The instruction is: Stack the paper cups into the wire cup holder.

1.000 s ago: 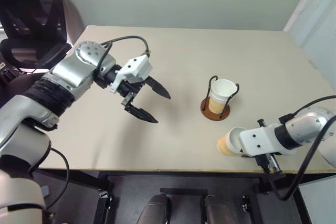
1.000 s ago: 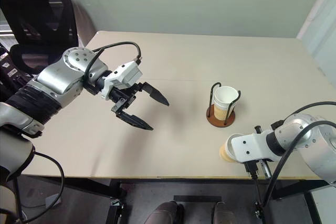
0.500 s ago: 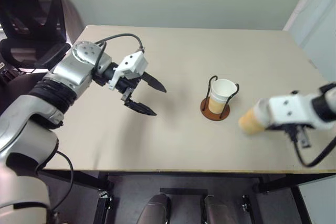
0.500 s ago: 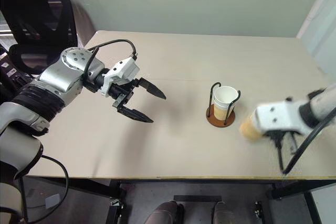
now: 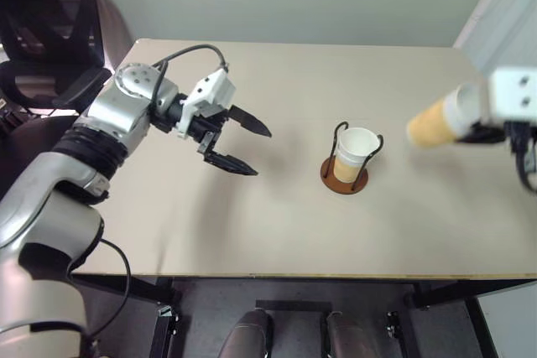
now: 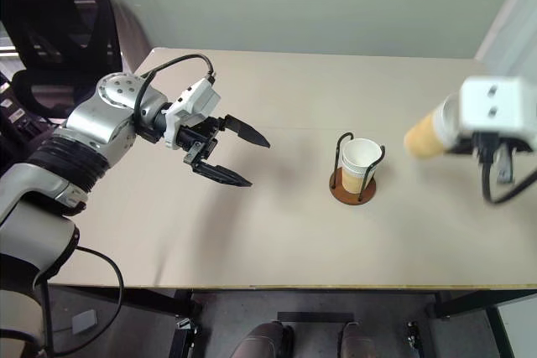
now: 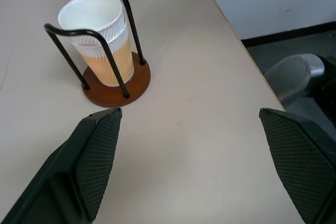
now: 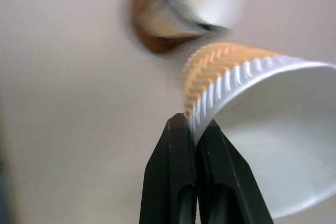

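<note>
Now the right gripper (image 8: 195, 129) pinches a paper cup (image 5: 430, 125) by its rim at right of frame, above the table (image 5: 277, 224). Centre frame, the wire cup holder (image 5: 345, 175) holds stacked cups (image 5: 356, 150); the left gripper (image 5: 243, 147) hangs wide open and empty, left of centre.

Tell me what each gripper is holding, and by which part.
Right gripper pinches a paper cup by its rim wall. Left gripper is open, holding nothing.

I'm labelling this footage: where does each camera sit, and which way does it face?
Eye views: head, looking down at the table; both arms show.
Left wrist view: along the open left pincer toward the wire cup holder.
Right wrist view: along the right pincer, shut on a paper cup.
All share the holder.
</note>
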Controlling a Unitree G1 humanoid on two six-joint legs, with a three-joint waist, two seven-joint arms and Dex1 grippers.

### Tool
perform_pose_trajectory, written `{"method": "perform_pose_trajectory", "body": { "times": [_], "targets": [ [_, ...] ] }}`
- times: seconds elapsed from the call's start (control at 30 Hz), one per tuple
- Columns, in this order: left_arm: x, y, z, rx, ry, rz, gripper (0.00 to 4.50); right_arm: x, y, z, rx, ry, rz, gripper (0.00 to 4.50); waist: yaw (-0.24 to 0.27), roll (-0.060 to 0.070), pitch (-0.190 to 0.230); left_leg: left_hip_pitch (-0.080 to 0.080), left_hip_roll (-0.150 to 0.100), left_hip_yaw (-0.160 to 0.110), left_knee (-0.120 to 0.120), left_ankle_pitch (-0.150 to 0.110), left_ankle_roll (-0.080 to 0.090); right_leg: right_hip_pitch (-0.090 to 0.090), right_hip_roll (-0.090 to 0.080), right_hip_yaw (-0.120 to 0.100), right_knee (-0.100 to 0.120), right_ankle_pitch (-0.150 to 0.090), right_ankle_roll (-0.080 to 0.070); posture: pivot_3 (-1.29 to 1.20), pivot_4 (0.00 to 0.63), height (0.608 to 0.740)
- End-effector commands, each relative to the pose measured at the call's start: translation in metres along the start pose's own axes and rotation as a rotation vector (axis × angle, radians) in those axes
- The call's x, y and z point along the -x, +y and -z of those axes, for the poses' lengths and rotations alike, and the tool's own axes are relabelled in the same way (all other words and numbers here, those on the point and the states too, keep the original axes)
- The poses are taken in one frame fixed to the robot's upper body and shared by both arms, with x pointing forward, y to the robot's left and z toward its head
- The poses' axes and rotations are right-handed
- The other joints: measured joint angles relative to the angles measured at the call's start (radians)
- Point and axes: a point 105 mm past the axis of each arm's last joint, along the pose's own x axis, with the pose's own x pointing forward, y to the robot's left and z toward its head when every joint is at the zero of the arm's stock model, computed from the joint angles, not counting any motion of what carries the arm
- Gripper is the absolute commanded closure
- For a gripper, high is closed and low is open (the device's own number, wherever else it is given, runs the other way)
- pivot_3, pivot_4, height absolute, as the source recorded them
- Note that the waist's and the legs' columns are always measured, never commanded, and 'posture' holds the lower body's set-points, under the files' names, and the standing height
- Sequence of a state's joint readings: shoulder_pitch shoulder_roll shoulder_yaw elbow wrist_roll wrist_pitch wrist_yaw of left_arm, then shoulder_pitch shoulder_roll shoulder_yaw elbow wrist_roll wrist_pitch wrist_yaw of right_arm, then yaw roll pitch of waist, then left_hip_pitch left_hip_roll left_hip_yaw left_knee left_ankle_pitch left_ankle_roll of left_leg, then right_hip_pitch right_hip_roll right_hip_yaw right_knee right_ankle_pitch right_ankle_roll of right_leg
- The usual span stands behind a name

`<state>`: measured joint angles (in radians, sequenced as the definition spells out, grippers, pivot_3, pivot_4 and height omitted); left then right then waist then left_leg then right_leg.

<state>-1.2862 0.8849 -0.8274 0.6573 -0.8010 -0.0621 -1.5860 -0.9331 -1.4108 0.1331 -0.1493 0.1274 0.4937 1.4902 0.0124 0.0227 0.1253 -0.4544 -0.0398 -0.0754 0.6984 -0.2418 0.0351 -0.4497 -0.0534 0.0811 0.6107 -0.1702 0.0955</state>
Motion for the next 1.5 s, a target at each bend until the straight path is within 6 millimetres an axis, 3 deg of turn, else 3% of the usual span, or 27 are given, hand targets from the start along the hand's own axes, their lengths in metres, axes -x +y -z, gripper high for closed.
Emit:
{"method": "perform_pose_trajectory", "body": {
  "times": [0.03, 0.33, 0.57, 0.73, 1.2, 1.4, 1.5],
  "targets": [
    [0.006, 0.003, -0.016, -0.050, -0.055, -0.009, 0.00, -0.004, -0.005, -0.011, 0.039, -0.028, -0.007, 4.47, -0.001, 0.000, 0.000, 0.000, 0.001, -0.001, 0.000, 0.000, 0.000, 0.000, 0.000, 0.000, 0.000, 0.000, 0.001, 0.00, 0.150, 0.740],
    [0.013, 0.013, -0.023, -0.064, -0.082, -0.073, 0.00, -0.030, -0.015, -0.047, 0.091, -0.148, -0.043, 4.47, -0.003, 0.001, 0.000, -0.001, 0.001, -0.001, 0.000, 0.002, 0.000, -0.001, 0.000, 0.000, 0.001, 0.000, 0.000, 0.00, 0.150, 0.740],
    [0.012, 0.009, -0.020, -0.058, -0.073, -0.060, 0.00, -0.046, -0.018, -0.067, 0.137, -0.192, -0.091, 4.47, -0.001, 0.001, 0.000, -0.001, 0.000, -0.002, 0.000, 0.002, 0.000, -0.001, 0.000, -0.001, 0.000, -0.001, -0.002, 0.00, 0.150, 0.740],
    [0.012, 0.006, -0.019, -0.057, -0.068, -0.056, 0.00, -0.062, -0.006, -0.060, 0.151, -0.166, -0.157, 4.47, -0.001, 0.001, 0.000, -0.002, 0.001, -0.002, -0.001, 0.002, 0.000, -0.001, 0.001, -0.003, 0.000, -0.002, -0.003, 0.00, 0.150, 0.740],
    [0.016, 0.004, -0.011, -0.049, -0.051, -0.070, 0.00, -0.073, 0.004, -0.045, 0.207, -0.095, -0.202, 4.47, -0.004, 0.001, 0.000, -0.001, 0.000, -0.002, 0.000, 0.003, -0.001, -0.001, 0.000, -0.002, 0.001, -0.003, -0.004, 0.00, 0.150, 0.740],
    [0.015, 0.004, -0.010, -0.049, -0.047, -0.069, 0.00, -0.080, 0.006, -0.050, 0.286, -0.081, -0.194, 4.47, -0.004, 0.001, 0.000, -0.001, 0.001, -0.003, 0.000, 0.003, -0.001, -0.001, 0.000, -0.002, 0.001, -0.002, -0.004, 0.00, 0.150, 0.740],
    [0.013, 0.003, -0.010, -0.050, -0.048, -0.062, 0.00, -0.084, 0.005, -0.053, 0.312, -0.082, -0.184, 3.87, -0.005, 0.001, 0.000, -0.001, 0.001, -0.003, -0.001, 0.003, -0.001, -0.001, 0.000, -0.002, 0.001, -0.002, -0.003, 0.00, 0.150, 0.740]
  ]
}}
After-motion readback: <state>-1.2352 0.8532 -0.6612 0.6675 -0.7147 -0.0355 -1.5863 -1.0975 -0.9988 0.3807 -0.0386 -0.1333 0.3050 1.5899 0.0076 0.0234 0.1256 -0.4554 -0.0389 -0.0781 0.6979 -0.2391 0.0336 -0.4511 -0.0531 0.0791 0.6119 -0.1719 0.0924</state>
